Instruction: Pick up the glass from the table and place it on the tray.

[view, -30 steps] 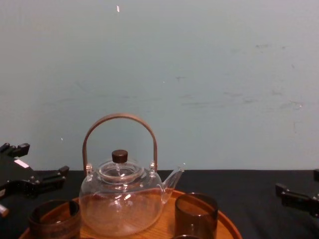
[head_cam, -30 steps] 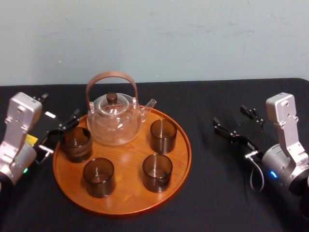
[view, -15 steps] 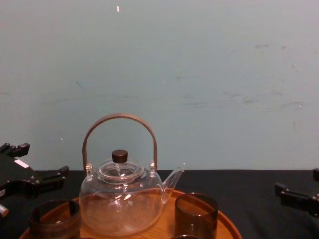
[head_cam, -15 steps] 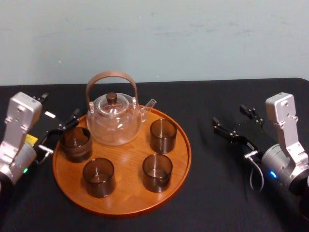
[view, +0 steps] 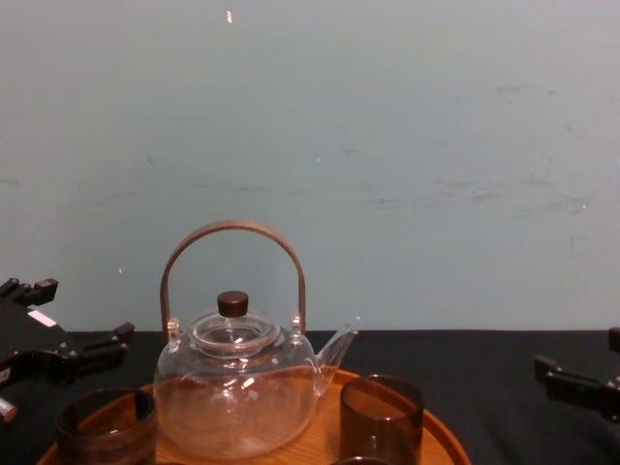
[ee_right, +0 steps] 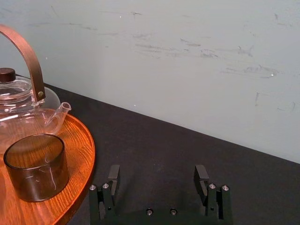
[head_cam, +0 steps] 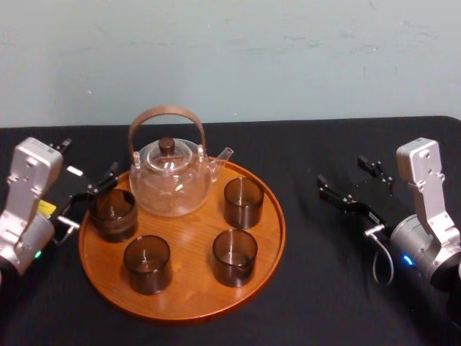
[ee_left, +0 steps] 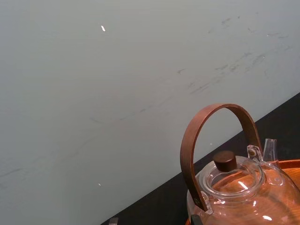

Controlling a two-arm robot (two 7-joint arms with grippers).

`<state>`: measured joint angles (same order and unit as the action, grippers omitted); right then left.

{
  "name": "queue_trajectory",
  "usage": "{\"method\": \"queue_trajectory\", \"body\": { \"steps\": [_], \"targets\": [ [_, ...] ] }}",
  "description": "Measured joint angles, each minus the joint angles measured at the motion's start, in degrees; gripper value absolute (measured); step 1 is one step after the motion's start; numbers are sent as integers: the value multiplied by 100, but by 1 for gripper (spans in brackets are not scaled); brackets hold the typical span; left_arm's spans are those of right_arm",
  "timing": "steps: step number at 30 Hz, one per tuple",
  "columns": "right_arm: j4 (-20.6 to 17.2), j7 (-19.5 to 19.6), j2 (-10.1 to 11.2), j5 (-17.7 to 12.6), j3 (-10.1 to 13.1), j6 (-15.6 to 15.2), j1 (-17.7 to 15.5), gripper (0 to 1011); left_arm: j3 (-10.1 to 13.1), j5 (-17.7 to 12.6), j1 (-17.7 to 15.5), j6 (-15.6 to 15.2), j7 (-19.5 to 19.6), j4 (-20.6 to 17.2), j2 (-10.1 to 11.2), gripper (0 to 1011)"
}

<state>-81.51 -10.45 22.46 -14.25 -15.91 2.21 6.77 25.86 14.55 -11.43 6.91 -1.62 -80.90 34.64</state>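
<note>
Brown-tinted and empty, the glass [head_cam: 113,214] is seen standing upright on the tray [head_cam: 189,249], at its left edge and just beside the glass teapot [head_cam: 171,180]. Three more glasses [head_cam: 234,256] are set on the same tray, and none is seen on the counter [head_cam: 324,288]. The placement is therefore judged done, with release and retreat already over. The left end effector [head_cam: 92,196] is held just left of the glass with its fingers spread and nothing gripped; no finger touches the glass wall. It should be kept parked where it is, fingers wide, so that the glass is not dragged over the low rim or knocked against the teapot. The right end effector [head_cam: 349,182] is parked open over the counter, well apart to the right.
</note>
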Motion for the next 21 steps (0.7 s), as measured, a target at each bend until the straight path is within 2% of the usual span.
{"method": "queue_trajectory", "body": {
  "steps": [21],
  "targets": [
    [-1, 0, 0, 0, 0, 0, 0, 1002, 0, 0, 0, 0, 0, 0, 0, 1001]
  ]
}}
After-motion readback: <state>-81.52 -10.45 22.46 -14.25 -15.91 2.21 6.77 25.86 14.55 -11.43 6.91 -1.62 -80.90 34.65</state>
